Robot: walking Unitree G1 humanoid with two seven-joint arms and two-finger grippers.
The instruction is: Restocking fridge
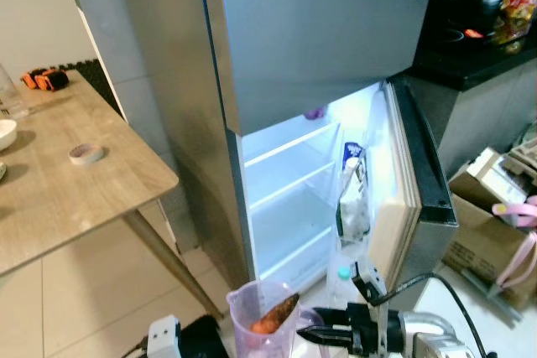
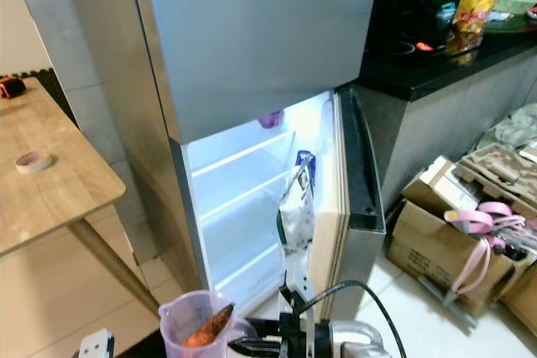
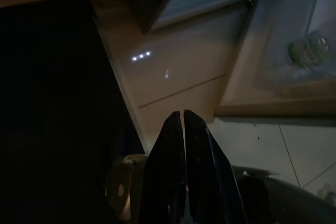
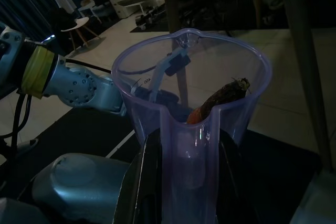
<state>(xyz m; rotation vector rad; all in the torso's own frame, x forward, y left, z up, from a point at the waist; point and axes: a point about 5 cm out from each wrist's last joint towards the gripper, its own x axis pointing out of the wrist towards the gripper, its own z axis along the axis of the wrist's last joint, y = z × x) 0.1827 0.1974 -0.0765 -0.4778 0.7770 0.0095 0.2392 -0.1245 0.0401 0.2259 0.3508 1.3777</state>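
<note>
Here, at the far left, a wooden table point(image 1: 59, 190) carries a roll of tape point(image 1: 86, 153), a white bowl point(image 1: 5, 133) at its edge and an orange-and-black object point(image 1: 44, 79) near its far corner. Low down beside it hangs the left gripper point(image 3: 182, 171), its two black fingers pressed together with nothing between them; its wrist view looks across pale floor tiles toward the foot of the fridge. Next comes the tall silver fridge point(image 1: 277, 48), upper door closed, lower door point(image 1: 417, 182) swung open to the robot's right. The lit compartment holds white shelves point(image 1: 289, 182), and a small purple item point(image 1: 315, 112) sits on the top one. A white and blue packet point(image 1: 354, 190) stands in the door rack, with a capped bottle point(image 1: 342, 278) lower down. In front of the open compartment, at the bottom of the head views, the clear purple jug point(image 1: 262, 316) stands upright with a carrot point(image 1: 277, 314) leaning inside it. The right gripper point(image 1: 312, 334) reaches in from the right and pinches the jug's handle side; in the right wrist view its fingers point(image 4: 144, 182) sit on either side of the handle. Farther right, a black countertop point(image 2: 436, 60) bears a yellow snack bag point(image 2: 468, 12), and cardboard boxes point(image 2: 449, 215) with pink straps point(image 2: 478, 224) rest on the floor.
</note>
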